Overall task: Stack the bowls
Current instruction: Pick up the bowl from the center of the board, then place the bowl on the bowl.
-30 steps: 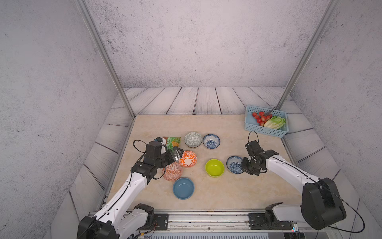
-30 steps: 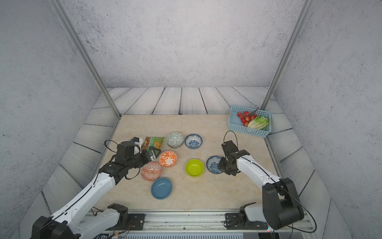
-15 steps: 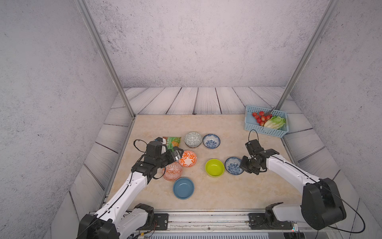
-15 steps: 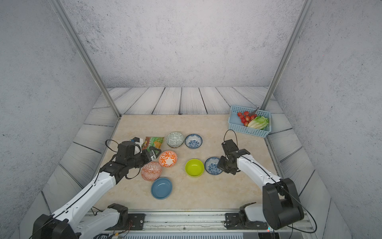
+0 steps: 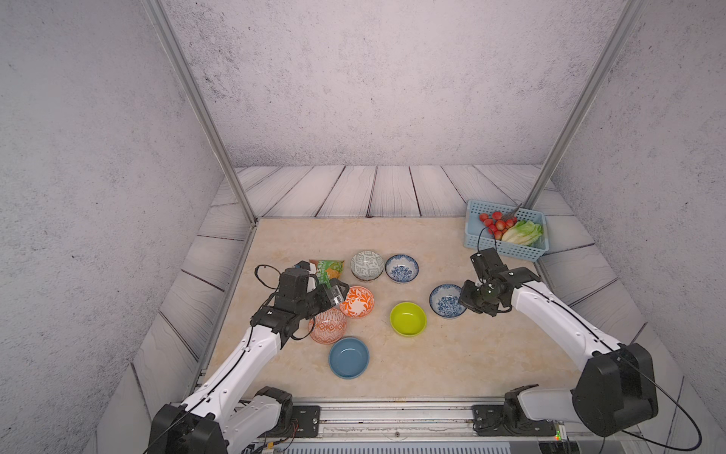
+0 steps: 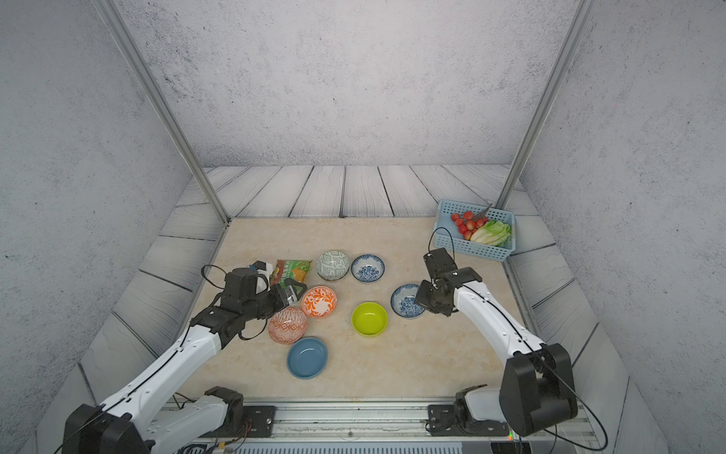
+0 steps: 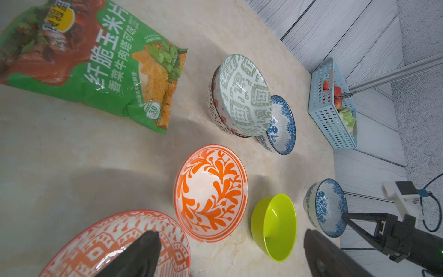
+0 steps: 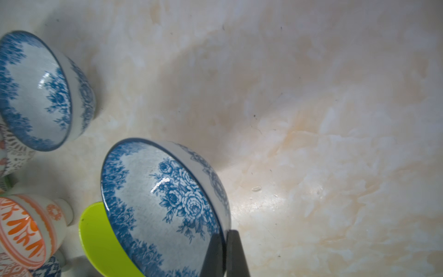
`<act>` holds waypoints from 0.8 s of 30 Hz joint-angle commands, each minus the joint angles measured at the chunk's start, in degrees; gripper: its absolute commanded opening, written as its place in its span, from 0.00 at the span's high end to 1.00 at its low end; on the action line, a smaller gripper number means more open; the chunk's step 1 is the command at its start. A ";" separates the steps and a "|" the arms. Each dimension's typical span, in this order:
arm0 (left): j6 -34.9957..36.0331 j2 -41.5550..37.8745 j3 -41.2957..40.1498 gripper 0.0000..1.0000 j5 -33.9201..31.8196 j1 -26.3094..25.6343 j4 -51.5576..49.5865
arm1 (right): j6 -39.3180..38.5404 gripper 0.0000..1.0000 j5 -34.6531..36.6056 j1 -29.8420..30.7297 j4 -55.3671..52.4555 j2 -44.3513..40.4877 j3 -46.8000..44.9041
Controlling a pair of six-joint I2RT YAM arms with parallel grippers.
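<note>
Pinching the rim of the blue-floral bowl (image 8: 165, 203) with my right gripper (image 8: 225, 236); thin edge hold may slip, dropping it on the lime bowl (image 8: 100, 239).

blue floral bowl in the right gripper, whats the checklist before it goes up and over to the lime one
1. Grip: right gripper shut on the rim of the nearer blue-floral bowl: ok.
2. Depth of the bite: cannot tell, only the fingertips show at the rim.
3. Held bowl apart from the lime bowl: ok, a gap shows in both top views.
4. Lime bowl upright and empty: ok.
5. Other arm out of the way: ok, left gripper is open, by the orange leaf-patterned bowl, off the lime bowl.
</note>
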 commanded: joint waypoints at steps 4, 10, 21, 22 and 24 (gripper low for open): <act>0.22 0.49 0.75 0.00 -0.24 -0.02 2.15 | -1.46 1.00 -0.51 -0.58 -0.17 3.75 8.19; 0.02 1.04 0.59 0.00 -0.07 -0.02 3.08 | -1.04 1.00 -5.51 -0.65 3.06 10.46 15.99; -0.05 2.46 0.81 0.00 0.27 -0.02 4.51 | 0.70 1.00 -12.93 0.50 10.07 20.84 24.38; -0.07 2.60 0.85 0.00 0.33 0.06 4.58 | 0.72 1.00 -13.20 0.86 10.59 21.85 25.19; -0.02 2.82 0.94 0.00 0.50 -0.01 4.78 | 0.65 1.00 -13.42 1.52 10.81 23.94 27.21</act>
